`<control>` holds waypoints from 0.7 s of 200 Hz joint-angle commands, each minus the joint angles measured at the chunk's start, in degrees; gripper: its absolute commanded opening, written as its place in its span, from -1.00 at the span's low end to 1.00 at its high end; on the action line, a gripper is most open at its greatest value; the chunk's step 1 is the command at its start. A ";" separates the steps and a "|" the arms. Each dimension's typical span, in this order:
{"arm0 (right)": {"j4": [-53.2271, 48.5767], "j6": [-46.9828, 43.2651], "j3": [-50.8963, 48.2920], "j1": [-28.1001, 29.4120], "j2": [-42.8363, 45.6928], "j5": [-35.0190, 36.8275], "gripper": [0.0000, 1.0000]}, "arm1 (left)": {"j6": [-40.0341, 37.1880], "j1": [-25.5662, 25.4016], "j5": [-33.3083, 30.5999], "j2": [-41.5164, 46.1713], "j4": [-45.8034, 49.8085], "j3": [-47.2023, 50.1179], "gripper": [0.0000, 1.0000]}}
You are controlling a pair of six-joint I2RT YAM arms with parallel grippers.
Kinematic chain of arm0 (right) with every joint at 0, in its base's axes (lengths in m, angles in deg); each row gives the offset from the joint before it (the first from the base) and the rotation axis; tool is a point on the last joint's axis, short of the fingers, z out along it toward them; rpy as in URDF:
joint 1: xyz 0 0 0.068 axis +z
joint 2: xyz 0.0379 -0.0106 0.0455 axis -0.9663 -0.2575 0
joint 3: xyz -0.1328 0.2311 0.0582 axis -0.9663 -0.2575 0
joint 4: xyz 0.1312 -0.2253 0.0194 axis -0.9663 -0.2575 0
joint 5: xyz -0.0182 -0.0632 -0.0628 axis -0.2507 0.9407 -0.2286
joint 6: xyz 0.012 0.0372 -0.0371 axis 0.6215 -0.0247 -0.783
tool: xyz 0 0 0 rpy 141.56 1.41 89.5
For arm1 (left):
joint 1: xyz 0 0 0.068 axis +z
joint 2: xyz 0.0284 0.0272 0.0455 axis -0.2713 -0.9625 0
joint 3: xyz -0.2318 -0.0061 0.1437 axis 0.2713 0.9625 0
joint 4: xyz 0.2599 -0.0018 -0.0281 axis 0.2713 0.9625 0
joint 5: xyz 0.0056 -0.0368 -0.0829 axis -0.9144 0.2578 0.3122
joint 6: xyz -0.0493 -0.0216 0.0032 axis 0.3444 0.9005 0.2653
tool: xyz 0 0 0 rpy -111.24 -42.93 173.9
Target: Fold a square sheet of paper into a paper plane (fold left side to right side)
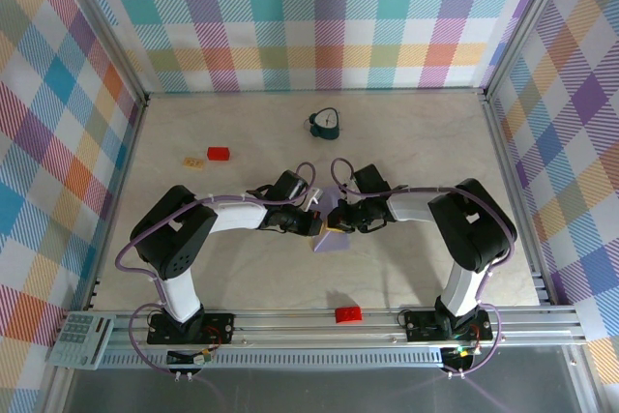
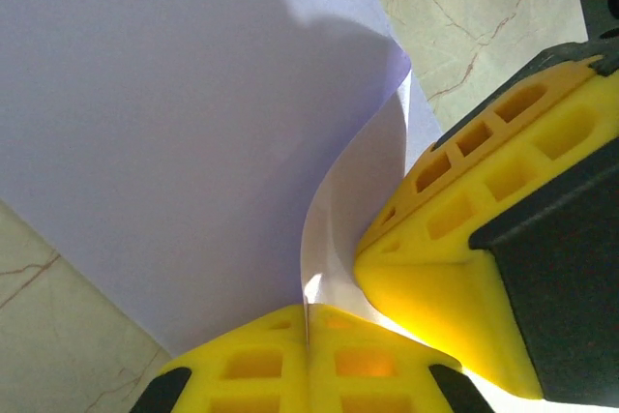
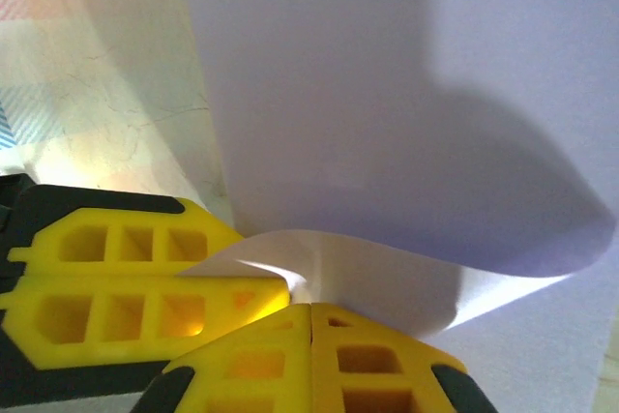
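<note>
The square sheet of paper [image 1: 336, 235] is pale lavender and lies mid-table, its near part lifted between the two grippers. My left gripper [image 1: 315, 223] is shut on one edge, and in the left wrist view the paper [image 2: 174, 113] runs down into the closed seam of its yellow fingers [image 2: 308, 328]. My right gripper [image 1: 341, 221] is shut on the same sheet [image 3: 387, 84], whose white underside curls up just above the pinch [image 3: 309, 321]. The two grippers are almost touching. The right gripper's fingers [image 2: 484, 210] crowd the left wrist view, and the left gripper's fingers [image 3: 126, 282] appear in the right wrist view.
A dark teal clock-like object [image 1: 326, 123] stands at the back centre. A red block [image 1: 218, 153] and a small tan piece [image 1: 194, 162] lie back left. Another red block [image 1: 347, 313] sits by the front rail. A keypad [image 1: 82, 338] rests at the front left corner.
</note>
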 commanded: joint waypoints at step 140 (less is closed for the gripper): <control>-5.18 0.49 -0.77 0.34 -1.47 4.47 -1.00 | -1.34 1.86 -3.87 10.15 5.56 0.85 -0.60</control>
